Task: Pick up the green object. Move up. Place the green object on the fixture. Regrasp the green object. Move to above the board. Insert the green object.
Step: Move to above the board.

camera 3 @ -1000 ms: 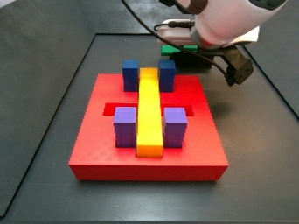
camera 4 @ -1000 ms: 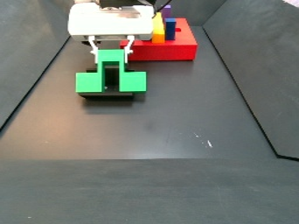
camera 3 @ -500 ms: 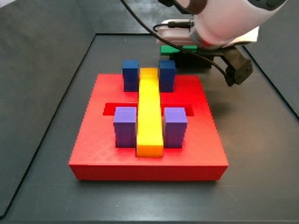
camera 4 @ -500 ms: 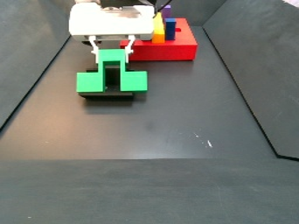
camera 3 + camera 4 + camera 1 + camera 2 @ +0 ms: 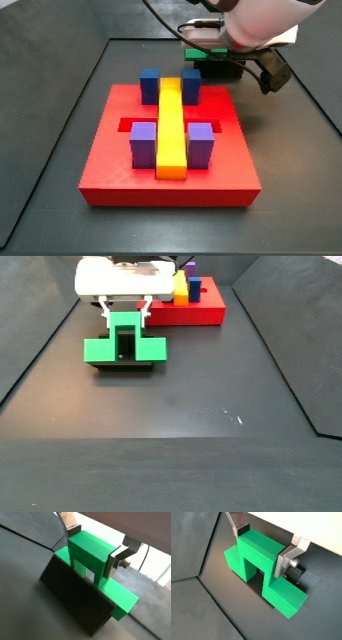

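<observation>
- A robot test lab: a matte black floor (image 5: pixel 187 406) with low dark walls forms a bare work cell.
- The tool (image 5: pixel 124 313) hangs from a white arm above the green object (image 5: pixel 124 349).
- Beyond sits the red board (image 5: pixel 167 140) of coloured blocks.

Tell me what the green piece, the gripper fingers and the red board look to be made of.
Green piece, on the fixture with the gripper around its raised centre: probably matte plastic, flat even colour, no glare. Fingers: bare metal, silver sheen. Red board: likely plastic too, with a dull uniform surface.
</observation>
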